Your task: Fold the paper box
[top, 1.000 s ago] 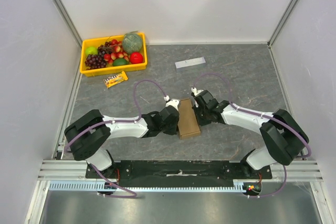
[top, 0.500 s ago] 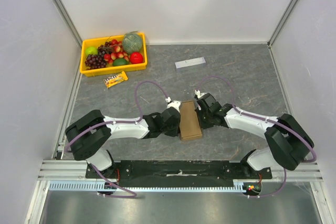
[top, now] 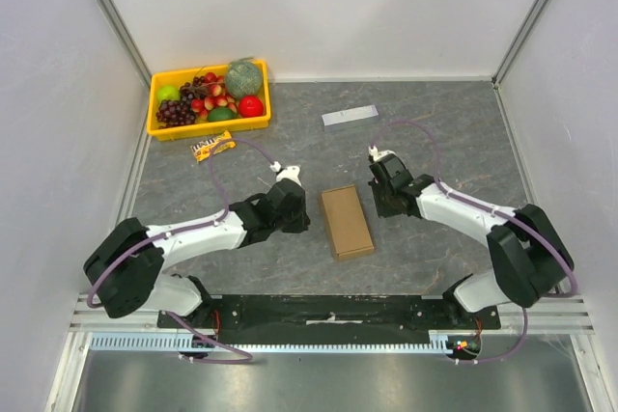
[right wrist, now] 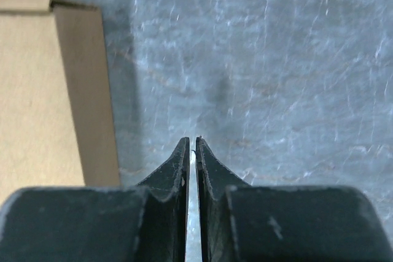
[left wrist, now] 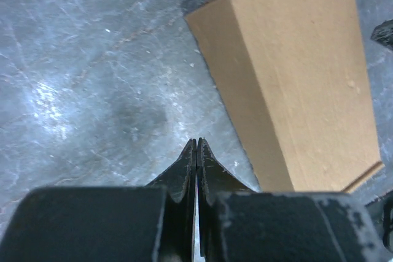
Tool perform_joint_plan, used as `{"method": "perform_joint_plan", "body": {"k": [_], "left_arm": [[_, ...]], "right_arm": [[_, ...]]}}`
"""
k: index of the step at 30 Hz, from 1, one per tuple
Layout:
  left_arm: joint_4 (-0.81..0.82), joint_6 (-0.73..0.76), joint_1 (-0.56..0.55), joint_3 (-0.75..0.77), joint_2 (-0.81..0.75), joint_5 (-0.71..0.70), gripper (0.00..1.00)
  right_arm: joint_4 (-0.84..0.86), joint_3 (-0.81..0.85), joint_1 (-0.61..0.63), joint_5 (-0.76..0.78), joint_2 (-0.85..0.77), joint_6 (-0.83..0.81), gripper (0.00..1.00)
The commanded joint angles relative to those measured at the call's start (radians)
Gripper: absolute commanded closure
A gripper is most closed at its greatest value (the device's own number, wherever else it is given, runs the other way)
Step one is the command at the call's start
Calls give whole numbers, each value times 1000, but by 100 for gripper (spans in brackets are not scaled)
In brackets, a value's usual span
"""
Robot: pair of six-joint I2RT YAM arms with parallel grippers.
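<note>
paper box (top: 347, 221) plain brown; table (top: 454, 132) mottled grey; tray (top: 183, 132) yellow

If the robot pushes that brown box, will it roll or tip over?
Probably neither: the paper box lies low and flat, so it should slide. Being thin cardboard, it likely feels light and could dent if squeezed.

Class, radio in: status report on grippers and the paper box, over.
Left gripper shut, empty. Right gripper shut, empty. Paper box closed, flat between them, untouched. Nothing in the way.
</note>
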Motion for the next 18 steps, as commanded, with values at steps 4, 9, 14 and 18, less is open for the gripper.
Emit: {"method": "perform_joint_plan", "body": {"k": [4, 9, 14, 18], "left_arm": [[39, 79, 97, 71, 95, 25, 98], [58, 117, 122, 132, 193, 39, 98], [62, 144, 130, 194, 304, 76, 98], [73, 145, 130, 212, 356, 93, 98]], "right_arm": [[93, 137, -73, -72, 137, -101, 85], [107, 197, -96, -135, 235, -127, 86], [112, 226, -94, -178, 292, -147, 85], [124, 222, -94, -265, 316, -159, 85]]}}
